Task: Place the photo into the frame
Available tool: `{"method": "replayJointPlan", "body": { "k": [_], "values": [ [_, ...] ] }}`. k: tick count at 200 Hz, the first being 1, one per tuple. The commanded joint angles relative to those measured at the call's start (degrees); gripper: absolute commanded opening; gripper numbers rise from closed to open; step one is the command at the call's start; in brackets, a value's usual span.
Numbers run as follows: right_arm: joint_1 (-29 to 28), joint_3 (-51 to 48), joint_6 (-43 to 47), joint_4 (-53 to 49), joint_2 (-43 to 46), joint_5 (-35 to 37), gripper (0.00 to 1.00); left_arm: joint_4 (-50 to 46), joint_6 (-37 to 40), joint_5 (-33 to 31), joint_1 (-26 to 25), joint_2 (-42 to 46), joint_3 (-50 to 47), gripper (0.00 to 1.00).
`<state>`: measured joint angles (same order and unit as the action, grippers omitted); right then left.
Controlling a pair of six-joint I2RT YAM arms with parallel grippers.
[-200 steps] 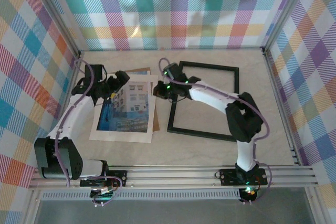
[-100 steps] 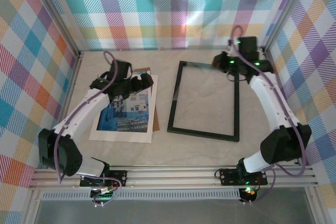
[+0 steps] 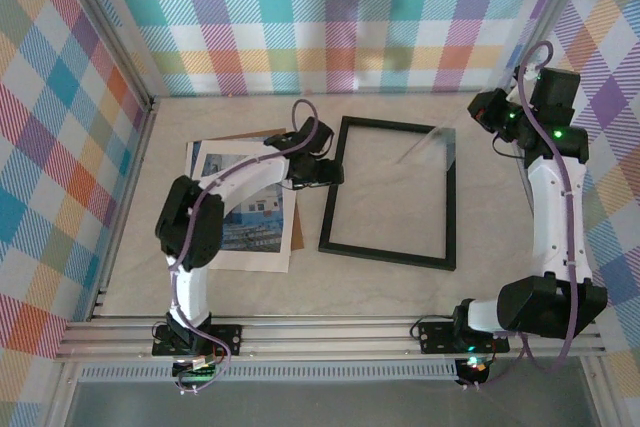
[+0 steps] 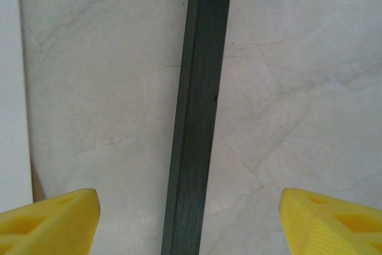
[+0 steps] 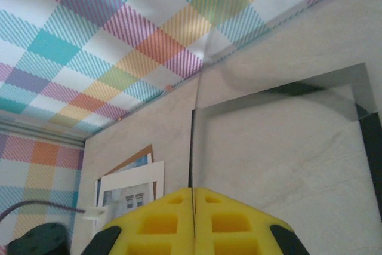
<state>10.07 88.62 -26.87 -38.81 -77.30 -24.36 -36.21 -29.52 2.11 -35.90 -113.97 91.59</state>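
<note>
Left wrist: left gripper (image 4: 191,222) gapes astride the frame (image 4: 197,117); right gripper (image 5: 192,200) pinches, seemingly, a clear pane (image 5: 280,147).

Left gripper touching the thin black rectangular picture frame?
Apart. Left wrist view: yellow fingers of the left gripper straddle the thin black rectangular picture frame, pale table showing between its rail and each finger.

Photo (image 3: 262,235) on table (image 3: 380,289), left of frame (image 3: 385,255); brown board (image 3: 255,135) under photo; glass pane (image 3: 432,143) over frame.

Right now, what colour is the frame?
The frame is black; the top view shows it best.
</note>
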Motion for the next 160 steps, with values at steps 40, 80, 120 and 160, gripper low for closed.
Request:
{"method": "replayJointPlan", "body": {
  "k": [40,80,120,160],
  "values": [
    [0.12,-0.03,1.86,1.46,1.35,-2.06,0.00,-9.88,3.76,0.31,-0.57,-14.53,16.70,0.77],
    [0.05,0.56,2.35,1.17,1.46,-1.70,0.00,-10.20,3.35,0.88,-0.93,-17.65,18.10,0.72],
    [0.15,0.96,2.58,0.94,1.45,-2.00,0.00,-11.15,3.15,-1.59,-0.90,-19.43,19.56,0.56],
    [0.12,0.42,2.24,1.83,1.24,-2.79,0.00,-11.87,1.90,-0.97,-0.90,-18.77,18.10,0.33]
  ]
}}
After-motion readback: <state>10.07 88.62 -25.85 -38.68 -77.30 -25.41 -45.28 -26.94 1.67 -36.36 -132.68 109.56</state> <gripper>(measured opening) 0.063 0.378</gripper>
